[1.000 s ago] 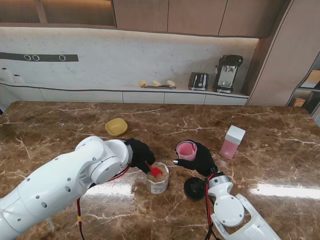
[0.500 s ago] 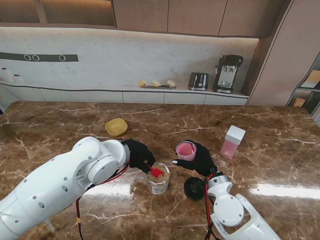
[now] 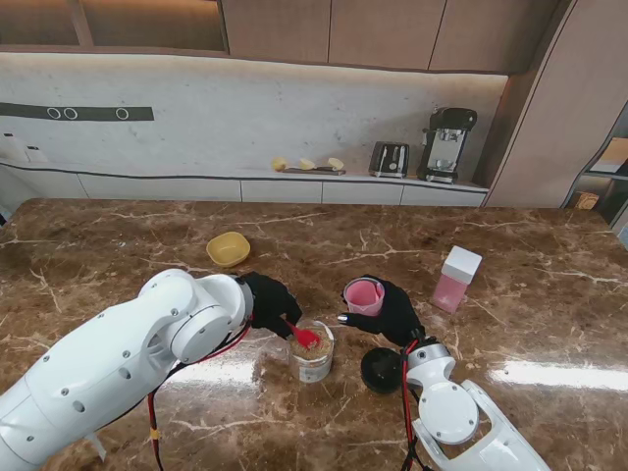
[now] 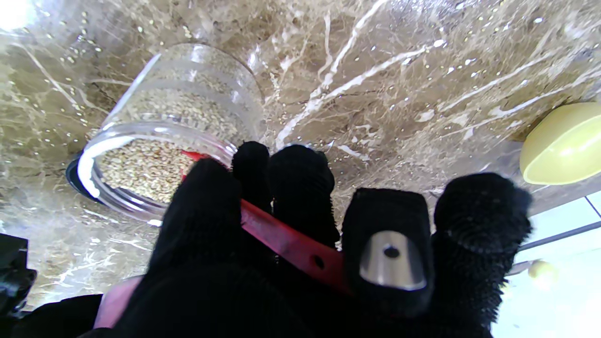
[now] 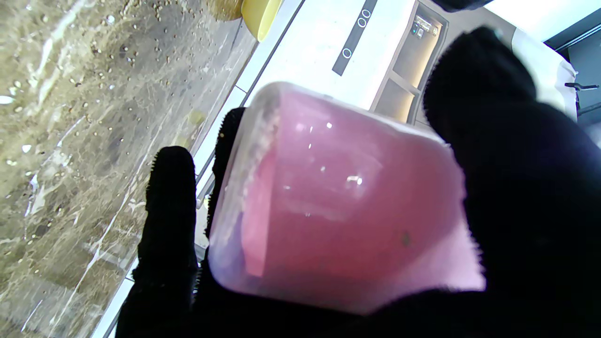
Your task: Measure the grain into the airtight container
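Observation:
A clear jar of grain stands on the marble table in front of me; the left wrist view shows its open mouth and the grain inside. My left hand is shut on a red scoop, whose bowl is down in the jar's mouth. The scoop's red handle runs between the black fingers. My right hand is shut on a pink cup, held off the table to the right of the jar. That pink cup fills the right wrist view.
A black round lid lies nearer to me, beside the jar. A pink airtight container with a white lid stands at the right. A yellow bowl sits farther from me on the left, also in view as the bowl.
The left hand has eased slightly, keeping the red scoop in the jar's mouth. The right hand and pink cup have barely moved.

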Controlling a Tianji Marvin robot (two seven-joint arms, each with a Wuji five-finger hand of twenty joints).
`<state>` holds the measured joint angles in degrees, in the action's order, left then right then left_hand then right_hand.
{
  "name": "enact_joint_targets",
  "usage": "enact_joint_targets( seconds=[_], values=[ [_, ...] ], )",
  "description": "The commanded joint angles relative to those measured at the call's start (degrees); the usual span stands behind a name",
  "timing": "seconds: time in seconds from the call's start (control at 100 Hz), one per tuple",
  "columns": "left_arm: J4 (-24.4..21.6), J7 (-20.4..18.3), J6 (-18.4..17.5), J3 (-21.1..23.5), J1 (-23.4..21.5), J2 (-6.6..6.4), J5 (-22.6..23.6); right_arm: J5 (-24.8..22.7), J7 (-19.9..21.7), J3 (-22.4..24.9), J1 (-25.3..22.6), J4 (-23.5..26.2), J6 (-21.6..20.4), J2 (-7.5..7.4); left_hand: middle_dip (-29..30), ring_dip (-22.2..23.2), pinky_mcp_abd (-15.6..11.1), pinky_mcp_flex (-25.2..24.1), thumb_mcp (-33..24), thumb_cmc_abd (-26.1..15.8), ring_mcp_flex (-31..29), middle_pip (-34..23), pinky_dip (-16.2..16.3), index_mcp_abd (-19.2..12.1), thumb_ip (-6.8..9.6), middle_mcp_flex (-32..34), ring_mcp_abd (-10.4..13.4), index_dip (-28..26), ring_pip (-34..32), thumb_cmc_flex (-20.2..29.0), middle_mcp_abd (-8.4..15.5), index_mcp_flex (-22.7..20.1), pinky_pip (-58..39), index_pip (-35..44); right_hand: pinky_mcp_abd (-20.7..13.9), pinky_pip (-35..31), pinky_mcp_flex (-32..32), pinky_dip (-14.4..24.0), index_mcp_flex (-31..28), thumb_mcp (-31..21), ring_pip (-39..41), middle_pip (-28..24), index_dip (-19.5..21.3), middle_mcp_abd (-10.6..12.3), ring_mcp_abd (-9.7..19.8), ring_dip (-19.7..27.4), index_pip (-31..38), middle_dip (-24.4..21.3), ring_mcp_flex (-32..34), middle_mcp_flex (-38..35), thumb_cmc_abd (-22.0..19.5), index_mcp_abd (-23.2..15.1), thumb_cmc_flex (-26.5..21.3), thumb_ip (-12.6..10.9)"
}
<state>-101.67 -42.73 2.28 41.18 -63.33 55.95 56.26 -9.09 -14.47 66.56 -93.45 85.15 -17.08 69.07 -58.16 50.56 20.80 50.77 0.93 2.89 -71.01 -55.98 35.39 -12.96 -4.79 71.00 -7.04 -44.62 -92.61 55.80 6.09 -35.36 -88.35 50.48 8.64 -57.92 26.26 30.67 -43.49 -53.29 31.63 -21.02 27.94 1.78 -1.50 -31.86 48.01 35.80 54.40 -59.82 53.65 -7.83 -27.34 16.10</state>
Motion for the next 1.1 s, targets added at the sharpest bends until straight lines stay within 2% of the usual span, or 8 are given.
enact_joint_targets(
  seconds=[0.0,0.26,0.68,0.91,1.09],
  values=[
    [-0.6,0.5,-0.2,-0.9,0.1,0.24,0.5,0.5,0.9,-0.1,-0.3,-0.3,0.3,0.11,-0.5,0.5,1.6,1.6,1.0,0.1,-1.7,-2.5,1.1,0.9,0.71,4.4,0.1,1.2,-5.2,3.0,1.0,-1.0,-5.1,-0.7,-0.3,0.8,-0.6,1.1,-5.0,-10.3,0.0,0.1,0.3,1.9,1.6,0.4,2.6,-1.2,-1.3,0.4,-12.9,-9.5,-2.2,0.7],
    [0.3,0.6,-0.2,-4.6,2.7,0.19,0.5,0.7,0.9,0.1,-0.4,-0.3,0.1,0.14,-0.4,0.3,0.4,2.1,0.6,1.9,-1.8,-2.3,0.6,3.1,1.24,5.3,0.7,5.4,-5.3,3.3,1.5,-2.8,-5.1,-1.5,-0.3,0.9,-0.7,1.1,-4.9,-10.3,0.1,0.1,0.3,1.8,1.6,0.4,2.6,-1.7,-1.3,0.4,-13.0,-9.4,-2.0,0.7],
    [-2.1,0.9,-1.2,-0.6,-0.6,0.69,5.4,1.0,1.2,0.0,-0.3,-0.5,0.1,0.11,-0.2,0.0,-0.8,2.7,0.2,2.9,-1.8,-1.9,-0.3,4.0,1.53,6.0,1.2,7.3,-5.6,3.3,2.2,-3.5,-5.1,-0.8,-0.3,1.0,-0.7,1.1,-4.9,-10.2,0.1,0.1,0.3,1.7,1.5,0.4,2.6,-2.7,-1.4,0.4,-13.4,-9.3,-1.5,0.8],
    [-1.4,3.7,-2.3,-1.7,-0.6,1.05,7.6,1.3,1.5,-0.2,-0.2,-0.6,0.0,0.07,0.1,-0.5,-2.4,3.5,-0.5,5.2,-1.8,-1.8,-1.3,5.9,2.20,6.7,1.2,14.0,-5.6,3.2,2.5,-5.5,-5.2,-2.1,-0.3,1.0,-0.8,1.1,-4.9,-10.2,0.1,-0.1,0.3,1.7,1.5,0.4,2.6,-3.0,-1.4,0.4,-13.5,-9.3,-1.4,0.8],
    [-1.0,4.6,-1.4,-3.1,0.4,1.18,6.7,1.4,1.6,-0.1,-0.2,-0.5,0.1,0.07,0.7,-0.6,-2.8,3.6,-1.0,6.5,-1.8,-2.1,-1.8,4.9,2.62,6.7,1.1,14.0,-5.5,3.1,2.7,-5.9,-5.2,-0.2,-0.3,1.0,-0.8,1.1,-4.9,-10.1,0.1,-0.1,0.3,1.7,1.5,0.4,2.5,-3.1,-1.4,0.5,-13.5,-9.3,-1.3,0.8]
  ],
)
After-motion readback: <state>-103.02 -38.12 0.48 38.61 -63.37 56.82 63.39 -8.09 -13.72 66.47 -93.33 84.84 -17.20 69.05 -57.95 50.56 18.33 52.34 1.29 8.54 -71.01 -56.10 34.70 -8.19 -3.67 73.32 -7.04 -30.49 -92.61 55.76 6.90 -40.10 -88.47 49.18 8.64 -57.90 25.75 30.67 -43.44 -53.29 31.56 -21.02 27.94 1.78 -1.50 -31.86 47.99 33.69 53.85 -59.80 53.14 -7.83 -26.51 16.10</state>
